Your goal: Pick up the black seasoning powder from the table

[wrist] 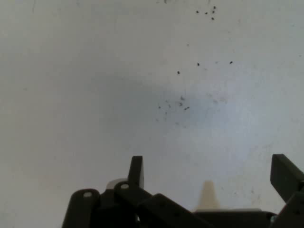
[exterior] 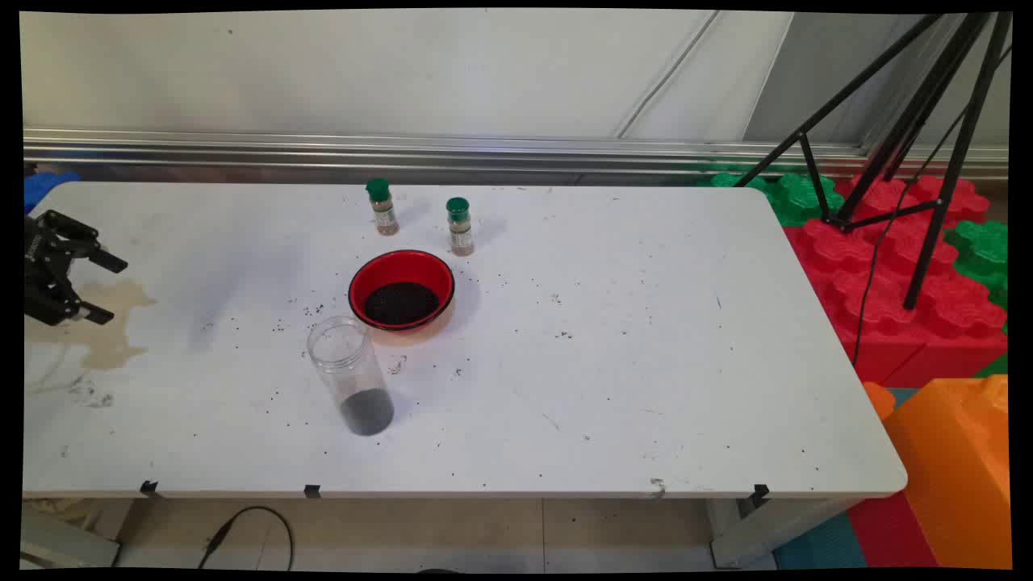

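My black gripper point(exterior: 105, 288) hangs open at the far left of the main view, above the white table point(exterior: 646, 323), with nothing between its fingers. In the hand view the gripper point(wrist: 211, 173) looks down on bare tabletop point(wrist: 95, 95) with a few dark specks. A clear plastic jar point(exterior: 350, 376) stands upright right of the gripper, with dark grains in its bottom. Behind the jar sits a red bowl point(exterior: 401, 289) holding dark grains. Two small spice bottles with green caps point(exterior: 382, 206) point(exterior: 460, 226) stand farther back.
A brownish shadow falls on the table under the gripper. Dark grains lie scattered around the jar and bowl. Off the table's right end are red, green and orange foam blocks point(exterior: 888, 266) and a black tripod point(exterior: 912, 145).
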Controlling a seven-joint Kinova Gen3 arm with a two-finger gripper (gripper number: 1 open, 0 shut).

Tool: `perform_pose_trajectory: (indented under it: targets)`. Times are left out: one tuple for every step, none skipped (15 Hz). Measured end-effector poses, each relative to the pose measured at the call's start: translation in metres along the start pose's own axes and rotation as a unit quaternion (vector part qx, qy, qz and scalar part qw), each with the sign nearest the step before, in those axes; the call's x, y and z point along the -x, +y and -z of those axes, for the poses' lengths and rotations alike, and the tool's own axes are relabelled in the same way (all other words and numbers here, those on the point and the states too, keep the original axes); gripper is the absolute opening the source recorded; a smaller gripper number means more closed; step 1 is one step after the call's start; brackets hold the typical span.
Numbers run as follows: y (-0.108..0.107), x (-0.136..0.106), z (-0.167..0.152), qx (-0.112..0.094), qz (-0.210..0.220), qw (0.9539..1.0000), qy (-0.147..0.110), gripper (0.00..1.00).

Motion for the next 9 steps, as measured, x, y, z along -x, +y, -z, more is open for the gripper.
perform_pose_trajectory:
  targets:
    - [0.001,0.000,0.000,0.003,-0.002,1.0000,0.000,1.00]
    - [0.003,-0.001,-0.001,0.007,-0.004,1.0000,0.001,1.00]
    - [0.005,-0.001,-0.001,0.012,-0.007,0.9999,0.002,1.00]
    - [0.006,-0.002,-0.002,0.016,-0.010,0.9998,0.003,1.00]
    - [0.008,-0.002,-0.003,0.020,-0.014,0.9997,0.005,1.00]
    - [0.011,-0.003,-0.005,0.025,-0.018,0.9995,0.007,1.00]
    - [0.012,-0.005,-0.006,0.030,-0.022,0.9993,0.009,1.00]
    - [0.015,-0.006,-0.008,0.036,-0.028,0.9989,0.013,1.00]
    - [0.018,-0.008,-0.011,0.043,-0.033,0.9984,0.018,1.00]
